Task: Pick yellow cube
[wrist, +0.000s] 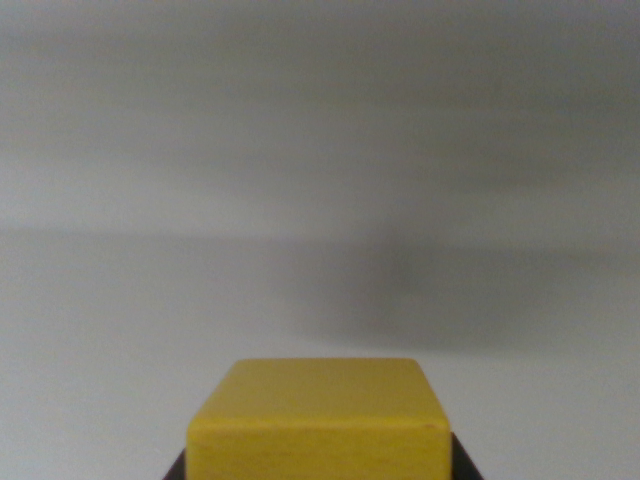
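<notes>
The yellow cube (320,415) fills the bottom middle of the wrist view, its top face and front edge sharp against a blurred background. Dark fingertips (176,468) show as small wedges pressed against its lower left and lower right sides. My gripper (320,468) is shut on the cube, and most of each finger is cut off by the picture's bottom edge. A soft shadow lies on the surface beyond the cube, toward the wrist view's right.
A plain pale grey surface (150,300) spans the whole view, smeared by horizontal blur. A darker grey band (320,60) runs across the top. No other objects show.
</notes>
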Controlling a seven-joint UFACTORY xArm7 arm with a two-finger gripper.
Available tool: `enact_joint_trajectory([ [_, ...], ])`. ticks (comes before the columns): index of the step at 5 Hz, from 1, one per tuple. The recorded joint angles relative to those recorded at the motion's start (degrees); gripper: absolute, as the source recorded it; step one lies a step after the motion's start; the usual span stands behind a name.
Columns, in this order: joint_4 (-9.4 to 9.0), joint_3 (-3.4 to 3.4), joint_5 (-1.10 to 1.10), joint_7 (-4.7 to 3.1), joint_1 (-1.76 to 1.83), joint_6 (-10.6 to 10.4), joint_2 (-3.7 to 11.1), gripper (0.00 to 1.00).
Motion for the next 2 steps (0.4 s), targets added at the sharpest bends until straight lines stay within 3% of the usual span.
enact_joint_trajectory([
  [1,1.81,-0.02,-0.06,0.13,-0.02,2.3,-0.52,1.00],
  [2,1.81,-0.02,-0.06,0.13,-0.02,2.3,-0.52,1.00],
])
